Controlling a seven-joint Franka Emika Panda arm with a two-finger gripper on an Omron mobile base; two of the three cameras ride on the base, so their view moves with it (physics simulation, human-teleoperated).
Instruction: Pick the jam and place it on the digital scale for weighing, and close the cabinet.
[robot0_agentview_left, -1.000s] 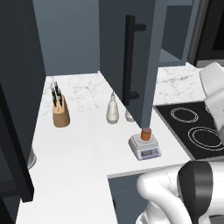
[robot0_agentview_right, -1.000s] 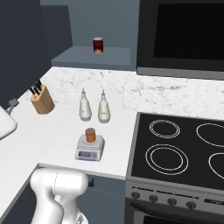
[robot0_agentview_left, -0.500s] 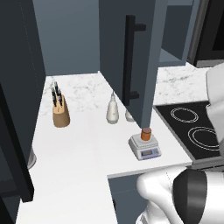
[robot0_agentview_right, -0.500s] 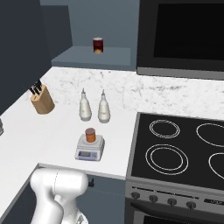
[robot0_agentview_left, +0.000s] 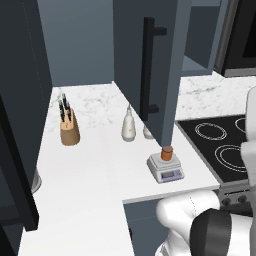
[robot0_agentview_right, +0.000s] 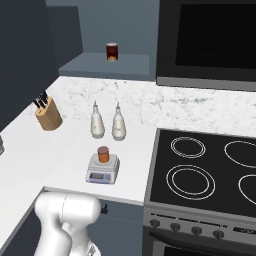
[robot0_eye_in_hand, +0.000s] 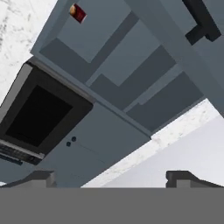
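The jam, a squat orange-brown jar with a darker lid, stands on the light-grey digital scale at the counter's front edge, also seen as jam on the scale. The slate-blue cabinet door hangs open over the counter, its black bar handle facing me. In the hand view my gripper is open, fingertips wide apart with nothing between them, looking up at the cabinet's shelves and the door handle.
Two white bottles and a knife block stand behind the scale. A red can sits on the cabinet shelf. The stove lies right of the counter, the microwave above it.
A white part of the arm at the left edge of the right base view has slid out of sight. The jam and scale have not moved; the door stays open.
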